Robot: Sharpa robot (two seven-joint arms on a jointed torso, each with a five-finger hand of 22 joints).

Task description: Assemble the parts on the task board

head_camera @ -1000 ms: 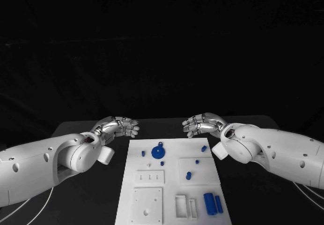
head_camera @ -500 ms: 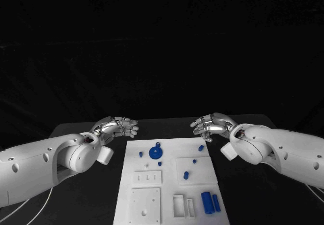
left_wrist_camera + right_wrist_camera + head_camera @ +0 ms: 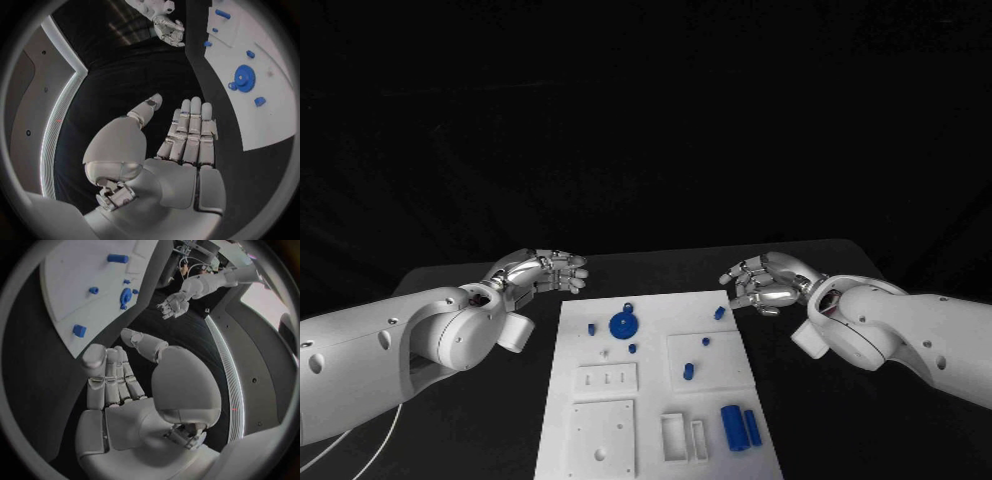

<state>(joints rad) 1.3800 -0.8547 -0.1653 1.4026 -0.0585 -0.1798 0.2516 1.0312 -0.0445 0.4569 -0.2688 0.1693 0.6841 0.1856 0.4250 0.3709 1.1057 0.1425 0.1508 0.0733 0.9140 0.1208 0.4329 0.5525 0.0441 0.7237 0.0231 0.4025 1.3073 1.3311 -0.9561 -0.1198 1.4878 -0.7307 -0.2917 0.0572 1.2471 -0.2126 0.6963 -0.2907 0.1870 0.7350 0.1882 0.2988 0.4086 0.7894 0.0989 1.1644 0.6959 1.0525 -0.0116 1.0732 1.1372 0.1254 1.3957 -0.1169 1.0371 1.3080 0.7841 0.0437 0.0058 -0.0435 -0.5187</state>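
The board (image 3: 653, 385) lies in the middle of the table (image 3: 819, 255), running from near to far, and both hands hover off its far corners, holding nothing. The left hand (image 3: 538, 270) hangs just beyond the far left corner with its fingers loosely curled but apart; its wrist view shows the palm bare and the fingers stretched out side by side, so it reads as open. The right hand (image 3: 764, 280) sits just off the far right corner, also empty, fingers slightly bent and spread. This flanking pose looks like a ready stance: each hand stands clear of the board so the camera sees every part.

The parts are all on the board. A gear (image 3: 625, 323) lies at the far left, with a small peg (image 3: 593, 328) left of it and another (image 3: 633, 348) just nearer. At the far right edge sits a small piece (image 3: 720, 312), closest to the right hand and probably its first target. Two more pegs (image 3: 687, 371) stand on a raised square in the middle right. Two cylinders (image 3: 740, 428) lie side by side at the near right, beside empty slots. No part is gripped, so I judge assembly as not yet started.
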